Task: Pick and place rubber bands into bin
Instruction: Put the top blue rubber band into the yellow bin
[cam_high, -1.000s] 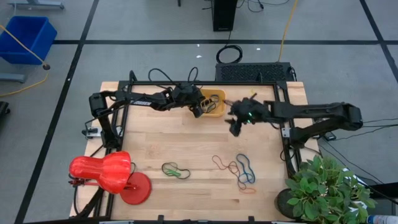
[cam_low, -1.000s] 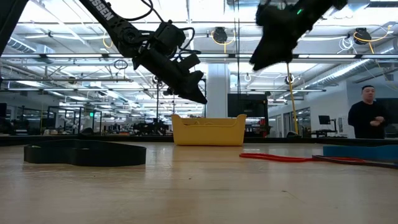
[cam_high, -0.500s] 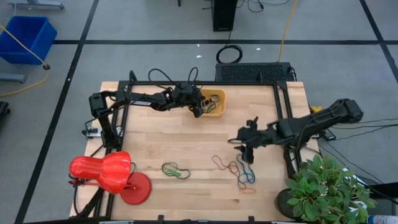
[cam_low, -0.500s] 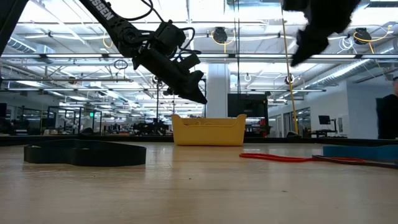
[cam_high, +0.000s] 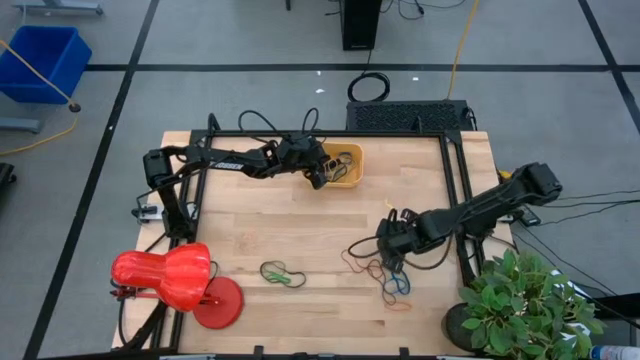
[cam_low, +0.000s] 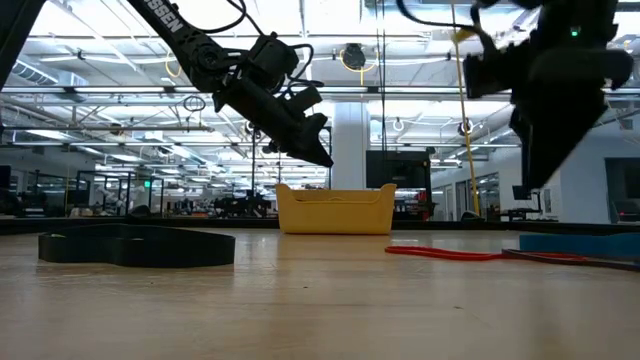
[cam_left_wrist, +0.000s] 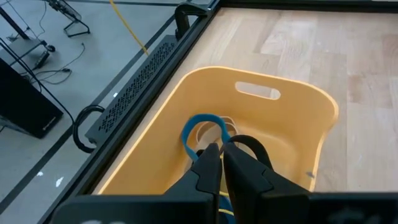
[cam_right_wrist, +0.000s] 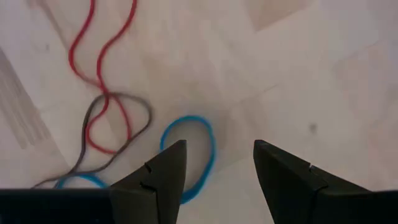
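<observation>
The orange-yellow bin (cam_high: 345, 166) stands at the table's far middle and holds a blue band (cam_left_wrist: 204, 127) and a black band (cam_left_wrist: 251, 147). My left gripper (cam_high: 318, 174) hangs shut just above the bin's left end (cam_low: 318, 155), with nothing between its fingers (cam_left_wrist: 219, 153). My right gripper (cam_high: 388, 243) is open, pointing down over a cluster of loose bands at the near right: a blue loop (cam_right_wrist: 188, 154), a red one (cam_right_wrist: 102, 62) and a grey one (cam_right_wrist: 121, 121), all flat on the wood. Green and black bands (cam_high: 282, 273) lie near the middle of the front.
A red desk lamp (cam_high: 172, 279) lies at the near left corner. A potted plant (cam_high: 522, 302) stands off the near right corner. A black frame (cam_high: 455, 200) runs along the table's sides. Bare wood lies between the bin and the bands.
My right gripper has swung from beside the bin toward the table's near edge and gone down over the cluster of bands at the near right.
</observation>
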